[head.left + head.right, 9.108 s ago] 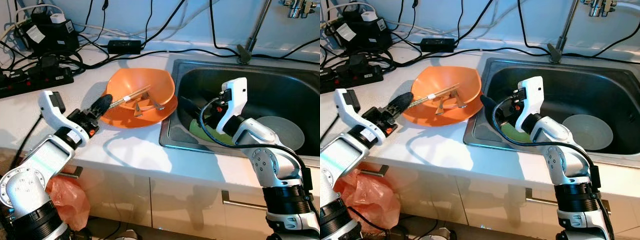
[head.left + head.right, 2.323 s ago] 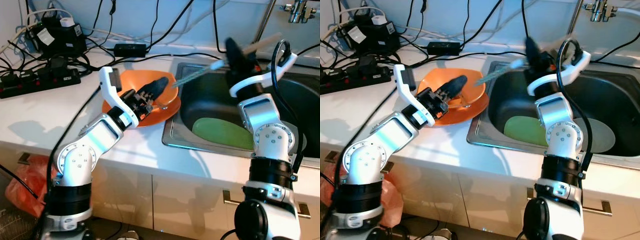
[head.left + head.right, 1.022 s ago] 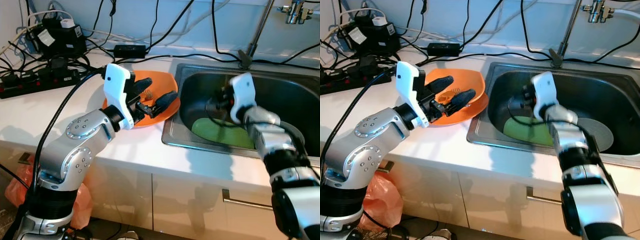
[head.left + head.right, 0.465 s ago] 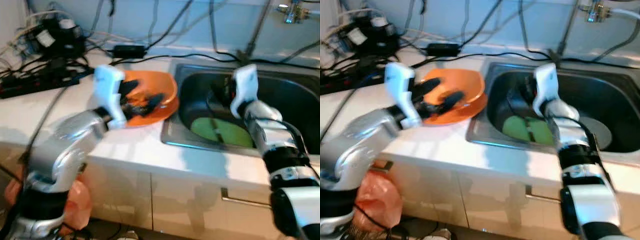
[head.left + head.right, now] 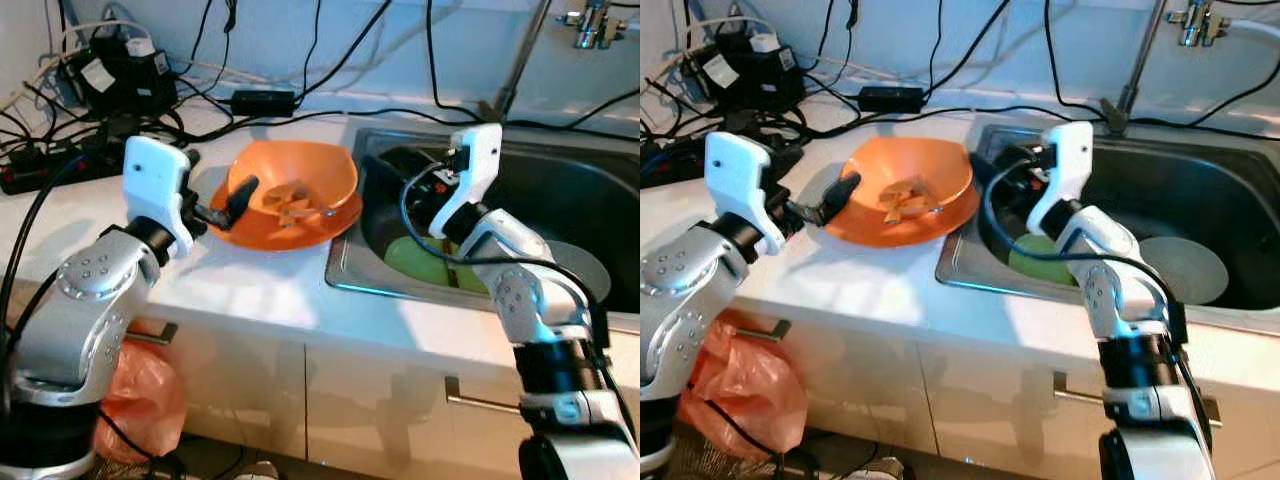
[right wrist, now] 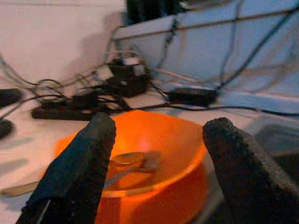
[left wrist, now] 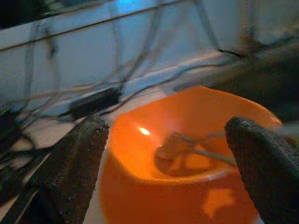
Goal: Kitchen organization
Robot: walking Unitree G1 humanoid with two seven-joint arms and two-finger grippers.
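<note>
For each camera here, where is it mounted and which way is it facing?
Head stereo pair: looks forward and down at the white counter and steel sink; both silver arms show.
Left wrist: looks along the open left end effector at the orange plastic bowl.
Right wrist: looks along the open right end effector, aimed from the sink side.
All views share the bowl with its metal spoons.

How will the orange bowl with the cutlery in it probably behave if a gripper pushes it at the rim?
The orange bowl looks like thin plastic, so probably light and easily slid on the smooth white counter. It sits on an orange plate, so it may tip or slide off. The loose cutlery inside would likely shift and rattle.
</note>
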